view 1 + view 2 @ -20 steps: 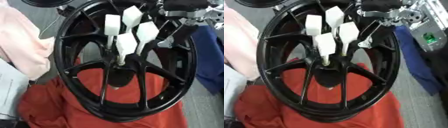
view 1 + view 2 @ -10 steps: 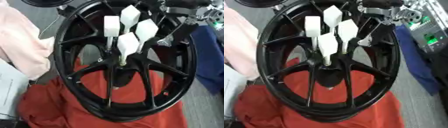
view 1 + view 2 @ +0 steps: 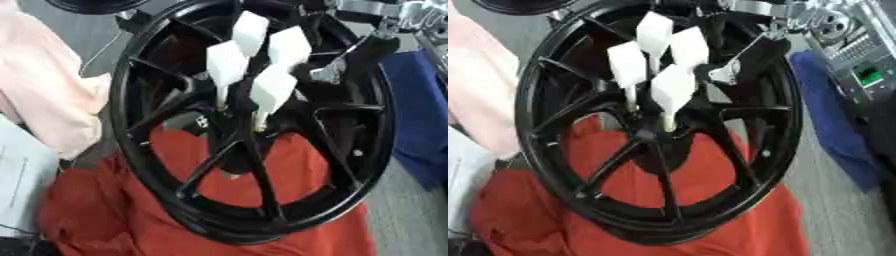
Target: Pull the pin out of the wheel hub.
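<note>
A black spoked wheel (image 3: 350,150) stands tilted on a red cloth (image 3: 114,215). Several white pins with cube-shaped white heads (image 3: 273,90) stick out of its hub (image 3: 232,125). My right arm comes down from the upper right across the rim. Its dark hand (image 3: 317,74), with a silver part on it, lies just right of the pin heads, close to the lowest right one. Against the black spokes I cannot tell whether it touches a pin. My left hand does not show.
A pink cloth (image 3: 44,95) lies at the left and a blue cloth (image 3: 833,125) at the right. A silver machine part with a green board (image 3: 859,60) stands at the upper right. Another black wheel's edge (image 3: 92,5) shows at the top left.
The wheel has turned slightly, but the camera has not moved. The pins stay in the hub and the right hand stays beside them.
</note>
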Controlling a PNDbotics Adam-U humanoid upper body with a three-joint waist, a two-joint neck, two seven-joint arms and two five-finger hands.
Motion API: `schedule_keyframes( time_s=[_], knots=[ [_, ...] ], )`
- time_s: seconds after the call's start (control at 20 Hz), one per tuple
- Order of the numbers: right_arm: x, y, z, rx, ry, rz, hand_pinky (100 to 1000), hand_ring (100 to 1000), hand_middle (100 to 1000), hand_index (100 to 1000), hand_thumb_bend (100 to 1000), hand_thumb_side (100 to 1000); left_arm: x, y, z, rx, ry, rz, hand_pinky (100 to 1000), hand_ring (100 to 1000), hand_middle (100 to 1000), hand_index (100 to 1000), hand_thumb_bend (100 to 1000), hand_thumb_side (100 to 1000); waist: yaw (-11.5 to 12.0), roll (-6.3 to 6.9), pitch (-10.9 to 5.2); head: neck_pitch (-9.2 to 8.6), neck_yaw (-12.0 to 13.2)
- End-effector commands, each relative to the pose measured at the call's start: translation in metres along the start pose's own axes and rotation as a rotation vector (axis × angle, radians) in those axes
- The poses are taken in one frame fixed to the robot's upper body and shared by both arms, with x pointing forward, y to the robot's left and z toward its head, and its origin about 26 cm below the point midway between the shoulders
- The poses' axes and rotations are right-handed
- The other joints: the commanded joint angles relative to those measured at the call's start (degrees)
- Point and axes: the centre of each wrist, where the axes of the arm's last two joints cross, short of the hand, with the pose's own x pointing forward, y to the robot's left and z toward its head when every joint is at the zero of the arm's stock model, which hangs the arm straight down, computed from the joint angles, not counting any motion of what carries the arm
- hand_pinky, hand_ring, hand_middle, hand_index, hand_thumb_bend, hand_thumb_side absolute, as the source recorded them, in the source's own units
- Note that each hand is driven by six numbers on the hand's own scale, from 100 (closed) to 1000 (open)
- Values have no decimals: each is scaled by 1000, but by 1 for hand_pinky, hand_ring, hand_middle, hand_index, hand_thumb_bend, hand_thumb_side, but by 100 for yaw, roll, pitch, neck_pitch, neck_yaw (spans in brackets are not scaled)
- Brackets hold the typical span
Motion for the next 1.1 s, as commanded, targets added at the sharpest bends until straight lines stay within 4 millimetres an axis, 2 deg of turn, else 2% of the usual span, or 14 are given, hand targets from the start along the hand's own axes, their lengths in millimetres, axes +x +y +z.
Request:
schedule_keyframes(
  time_s=[0.05, 0.3, 0.35, 0.55, 0.75, 1.1],
  knots=[
    [4, -20, 13, -2, -9, -3, 644, 510, 313, 461, 100, 230, 10, 5, -9, 4, -44, -20, 645, 786, 676, 758, 354, 688, 12, 33, -180, 17, -19],
    [4, -28, 20, 8, -32, -63, 644, 510, 313, 461, 100, 230, 10, 5, -9, 4, -44, -21, 645, 786, 676, 758, 354, 688, 9, 34, -188, 18, -20],
    [3, -31, 22, 4, -28, -72, 645, 487, 285, 445, 100, 289, 10, 6, -9, 5, -44, -22, 646, 785, 675, 754, 355, 686, 3, 42, -206, 17, -20],
    [-15, -63, 49, -60, 48, -137, 646, 475, 277, 444, 100, 313, 10, 6, -10, 5, -47, -24, 646, 785, 675, 753, 356, 683, 13, 68, -249, -5, -14],
    [-39, -86, 93, -173, 156, -228, 649, 470, 273, 445, 100, 336, 10, 8, -11, 11, -51, -27, 647, 784, 674, 753, 357, 681, -24, 81, -267, 4, 33],
    [-67, -94, 192, -383, 377, -336, 652, 464, 269, 445, 100, 344, 9, 13, -10, 40, -51, -36, 647, 783, 674, 753, 357, 679, -132, 162, -213, -31, 278]
  ],
)
